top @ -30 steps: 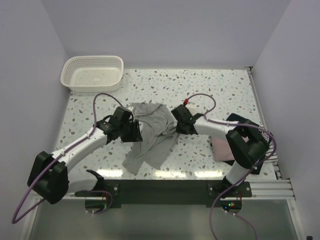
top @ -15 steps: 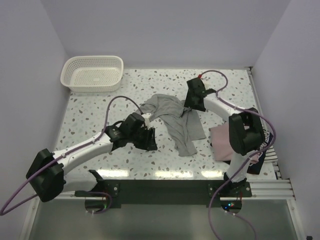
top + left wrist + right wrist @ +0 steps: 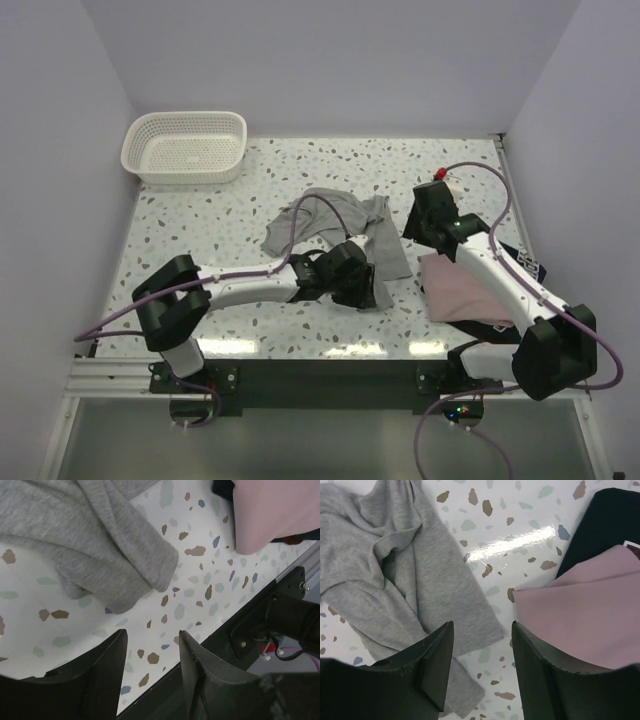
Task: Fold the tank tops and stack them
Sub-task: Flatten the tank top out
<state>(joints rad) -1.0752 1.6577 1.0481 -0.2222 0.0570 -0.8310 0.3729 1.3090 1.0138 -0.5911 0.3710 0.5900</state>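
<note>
Speckled tabletop (image 3: 200, 225), rumpled grey tank top (image 3: 345, 220)

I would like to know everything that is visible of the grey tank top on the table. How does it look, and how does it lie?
The grey tank top is a plain, soft, fine knit without print. It lies unfolded and crumpled near the middle of the speckled table, one long part running toward the near edge. The left gripper hangs open by that near end, the right gripper open by its right edge; neither holds it. It lies apart from the pink top.
</note>
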